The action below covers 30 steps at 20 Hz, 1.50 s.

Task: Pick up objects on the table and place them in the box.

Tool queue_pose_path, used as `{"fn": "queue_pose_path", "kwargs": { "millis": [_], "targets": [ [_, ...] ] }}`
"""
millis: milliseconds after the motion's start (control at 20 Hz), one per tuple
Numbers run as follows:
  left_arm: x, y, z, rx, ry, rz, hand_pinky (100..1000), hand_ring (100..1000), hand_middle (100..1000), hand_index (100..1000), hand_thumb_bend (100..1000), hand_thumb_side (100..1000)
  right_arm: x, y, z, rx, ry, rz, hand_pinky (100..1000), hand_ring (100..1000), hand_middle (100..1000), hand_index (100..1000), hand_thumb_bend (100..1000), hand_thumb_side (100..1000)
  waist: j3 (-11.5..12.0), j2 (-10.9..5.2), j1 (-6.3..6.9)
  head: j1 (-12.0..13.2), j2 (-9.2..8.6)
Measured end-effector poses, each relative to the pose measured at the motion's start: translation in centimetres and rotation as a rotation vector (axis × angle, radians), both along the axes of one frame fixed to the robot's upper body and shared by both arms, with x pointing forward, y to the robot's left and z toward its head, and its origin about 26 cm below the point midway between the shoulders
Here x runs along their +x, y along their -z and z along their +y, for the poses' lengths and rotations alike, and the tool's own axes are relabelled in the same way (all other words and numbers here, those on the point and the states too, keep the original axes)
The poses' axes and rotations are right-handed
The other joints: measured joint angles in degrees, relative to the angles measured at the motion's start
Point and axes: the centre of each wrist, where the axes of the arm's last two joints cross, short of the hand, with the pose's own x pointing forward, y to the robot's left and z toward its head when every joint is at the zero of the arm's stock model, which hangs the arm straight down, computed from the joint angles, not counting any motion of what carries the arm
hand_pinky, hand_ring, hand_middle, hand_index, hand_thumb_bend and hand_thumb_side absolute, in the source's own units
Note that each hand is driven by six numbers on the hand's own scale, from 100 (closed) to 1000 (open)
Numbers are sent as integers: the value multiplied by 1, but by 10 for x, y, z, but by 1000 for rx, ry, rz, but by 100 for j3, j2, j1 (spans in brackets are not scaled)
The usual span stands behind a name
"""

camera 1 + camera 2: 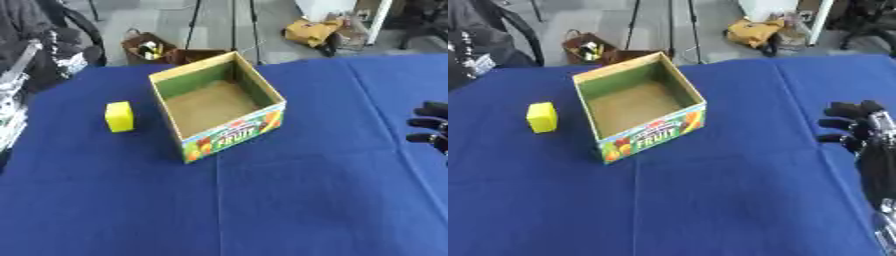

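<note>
Box [219, 105] and yellow block [120, 116] on blue tablecloth [289, 200], right robot hand [852, 125] open, holding nothing, grey floor [166, 20] beyond.

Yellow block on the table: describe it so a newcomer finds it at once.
Start at the open cardboard fruit box standing on the blue tablecloth. Look to the box's left, apart from its wall: the yellow block sits there alone. It is the only loose item on the cloth, small, plain and bright yellow.

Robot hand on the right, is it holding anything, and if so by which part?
Nothing is held. The right robot hand hangs over bare blue cloth, fingers spread open, far from the yellow block and the box.
</note>
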Motion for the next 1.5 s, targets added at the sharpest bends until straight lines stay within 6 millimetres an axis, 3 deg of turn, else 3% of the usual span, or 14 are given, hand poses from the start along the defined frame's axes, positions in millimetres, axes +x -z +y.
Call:
{"fn": "queue_pose_path", "kwargs": {
  "millis": [50, 250, 650, 950, 1500],
  "targets": [
    [3, -3, 2, 37, -9, 26, 817, 778, 763, 849, 613, 385, 0, 0, 1, -1, -4, 2, 621, 725, 706, 777, 100, 1000, -16, 0, 2, 22, 0],
    [17, -2, -1, 154, -29, 151, 824, 780, 763, 852, 618, 354, 1, -1, 2, -4, -14, 4, 621, 725, 706, 777, 100, 1000, -66, 1, -18, 76, 0],
    [44, 24, -17, 344, 46, 336, 827, 781, 759, 851, 613, 331, 0, 1, 2, 1, -17, 9, 621, 725, 706, 777, 100, 1000, -37, 0, -15, 65, 0],
    [48, 36, -7, 430, 101, 407, 826, 780, 753, 848, 602, 320, 0, 1, 2, 1, -16, 10, 621, 725, 706, 778, 100, 1000, -16, 0, -20, 43, 1],
    [49, 21, 2, 542, 155, 433, 818, 770, 739, 836, 557, 313, -1, 1, 2, 1, -15, 11, 621, 724, 705, 778, 100, 1000, 24, -1, -41, 14, 1]
  ]
}}
